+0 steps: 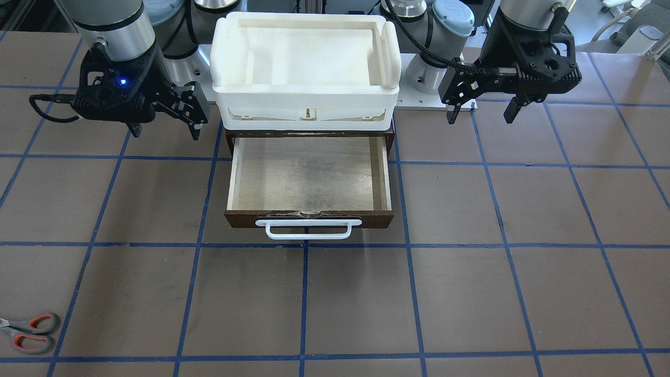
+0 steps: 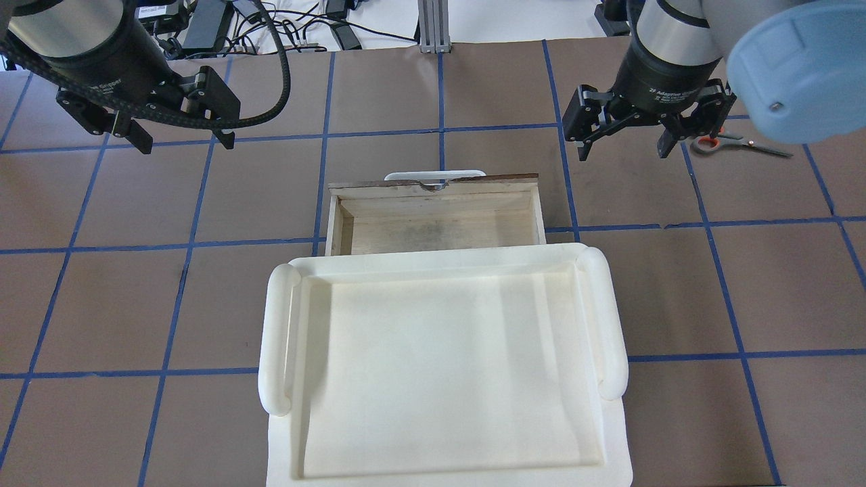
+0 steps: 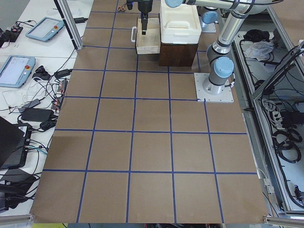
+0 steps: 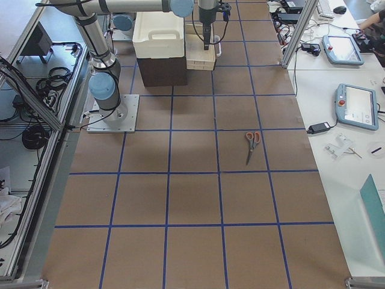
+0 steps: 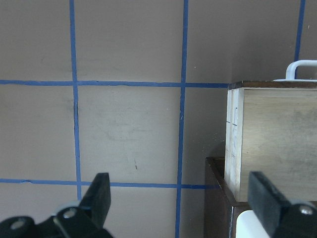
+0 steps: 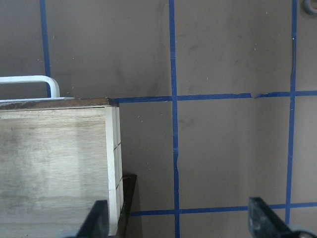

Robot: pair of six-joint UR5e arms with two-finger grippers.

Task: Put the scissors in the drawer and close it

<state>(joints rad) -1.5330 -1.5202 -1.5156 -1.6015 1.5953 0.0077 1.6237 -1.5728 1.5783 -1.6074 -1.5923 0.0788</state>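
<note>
**Scissors lie out on the right; both pincers wait empty**

The scissors (image 1: 29, 332) lie flat on the brown surface (image 1: 471, 293). They are on the robot's right and far out from its base, well apart from the drawer (image 1: 309, 178). Their loops point toward the middle and their blades point outward. The drawer is pulled open and bare inside, with its white handle (image 1: 309, 229) on the far side. A white tray (image 1: 306, 94) sits on the cabinet above it.

The right pincer (image 2: 624, 150) hangs spread wide and holds nothing. In the overhead view it is just beside the loops, though higher up. The left pincer (image 2: 188, 143) is also spread and empty, on the other side of the drawer.

The step in hand looks like the pickup, and the right arm is the natural choice. It should come straight down with its fingers across the narrow neck near the pivot. The fingers need to go low enough to catch the thin metal without scraping the paper.
</note>
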